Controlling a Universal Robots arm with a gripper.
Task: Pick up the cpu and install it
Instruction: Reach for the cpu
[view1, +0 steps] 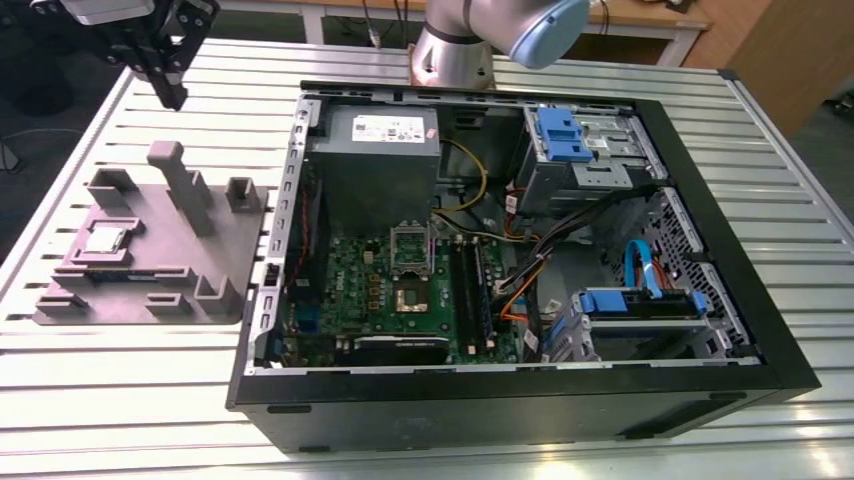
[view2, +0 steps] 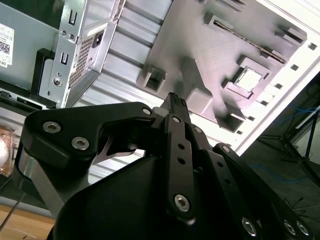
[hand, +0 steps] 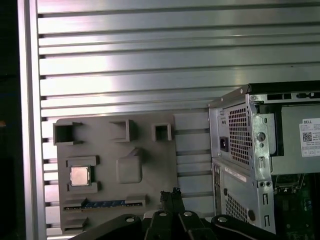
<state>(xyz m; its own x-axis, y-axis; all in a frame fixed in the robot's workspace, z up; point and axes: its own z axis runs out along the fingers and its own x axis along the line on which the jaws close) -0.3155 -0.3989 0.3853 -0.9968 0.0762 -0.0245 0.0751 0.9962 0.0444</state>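
The cpu (view1: 107, 240) is a small silvery square lying flat in a pocket of the grey fixture plate (view1: 160, 290), at the exterior view's left beside the open computer case (view1: 534, 400). Both wrist views look down on the cpu (view2: 248, 79) (hand: 80, 175) in its pocket. My gripper (view1: 174, 98) hangs high above the table's far left corner, well above the plate and apart from the cpu. Its black fingers meet at the tip (view2: 175, 100) (hand: 171, 194) with nothing between them. The dark socket (view1: 411, 270) sits on the green motherboard inside the case.
The fixture plate carries a tall grey post (view1: 180, 185) and several raised blocks, plus a blue-edged strip (hand: 100, 204) in a slot. Inside the case are a grey power supply (view1: 374, 150), blue drive brackets (view1: 561, 130) and loose cables. The slatted metal table (view1: 134, 400) surrounds everything.
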